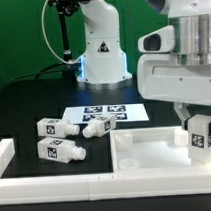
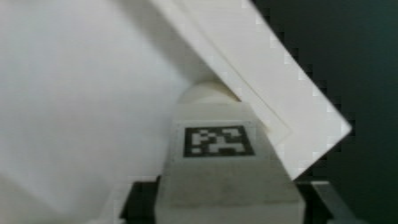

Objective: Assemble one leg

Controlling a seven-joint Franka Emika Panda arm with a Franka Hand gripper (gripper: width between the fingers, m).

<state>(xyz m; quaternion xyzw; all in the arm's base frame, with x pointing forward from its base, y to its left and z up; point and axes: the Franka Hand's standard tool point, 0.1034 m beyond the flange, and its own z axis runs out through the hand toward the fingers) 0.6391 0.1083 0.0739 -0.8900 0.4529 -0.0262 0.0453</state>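
Note:
My gripper (image 1: 199,129) is shut on a white leg (image 1: 201,137) with a black-and-white tag. It holds the leg upright over the right corner of the large white tray-like panel (image 1: 146,146). In the wrist view the leg (image 2: 221,150) fills the space between my dark fingers (image 2: 143,200), and its narrower end meets the panel (image 2: 89,90) close to the raised rim. Three more tagged legs lie on the table: one (image 1: 52,126), another (image 1: 100,127) and a third (image 1: 56,149).
The marker board (image 1: 106,113) lies behind the legs. The robot base (image 1: 101,49) stands at the back. A white wall piece (image 1: 4,154) sits at the exterior view's left edge, with a white front rail (image 1: 58,183).

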